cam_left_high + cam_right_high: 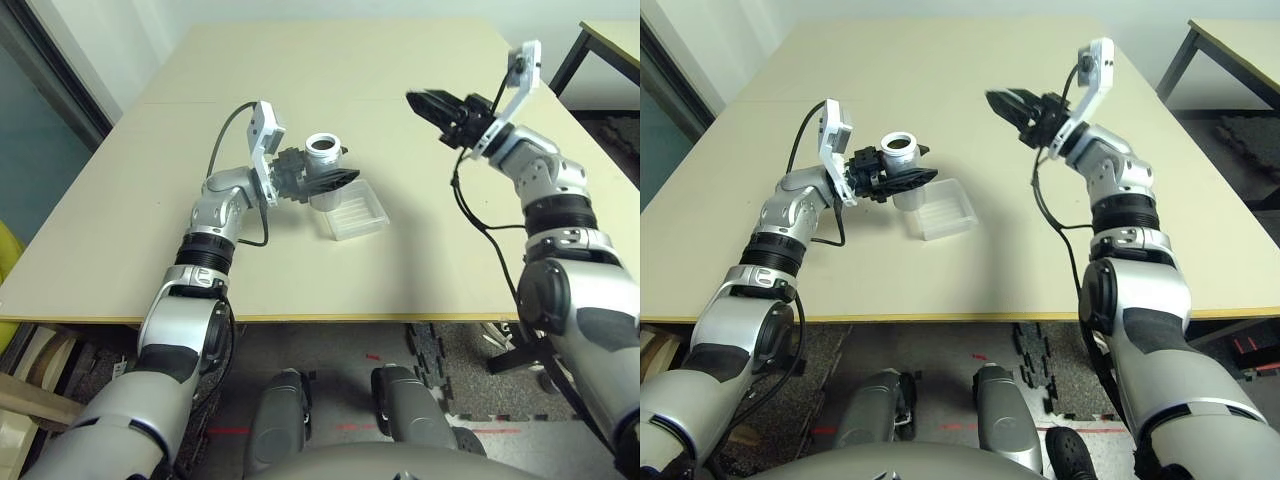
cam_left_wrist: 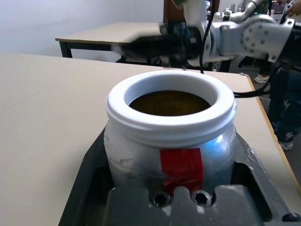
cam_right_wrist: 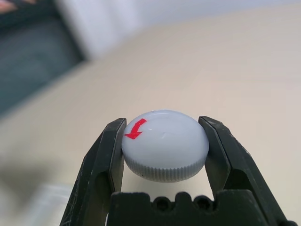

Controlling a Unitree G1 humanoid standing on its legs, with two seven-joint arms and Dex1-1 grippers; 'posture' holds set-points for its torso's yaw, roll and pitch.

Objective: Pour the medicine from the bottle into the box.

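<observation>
Even, soft indoor light; some motion and focus blur in the wrist views.

Head views: bright, diffuse, faint soft shadows on the surface (image 1: pixel 420 270) under the box (image 1: pixel 356 211); straight edges bow toward the frame borders. Left wrist view: bottle (image 2: pixel 170 139) sharp, small bluish glare on its silver side, right gripper (image 2: pixel 160 44) behind it smeared by motion. Right wrist view: cap (image 3: pixel 165 145) crisp with a soft highlight, background fully defocused.

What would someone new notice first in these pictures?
Near the table's middle, the left end effector holds the uncapped bottle upright beside the clear box. To the right, raised above the table, the right end effector pinches the round grey cap, marked with a red arrow.
</observation>
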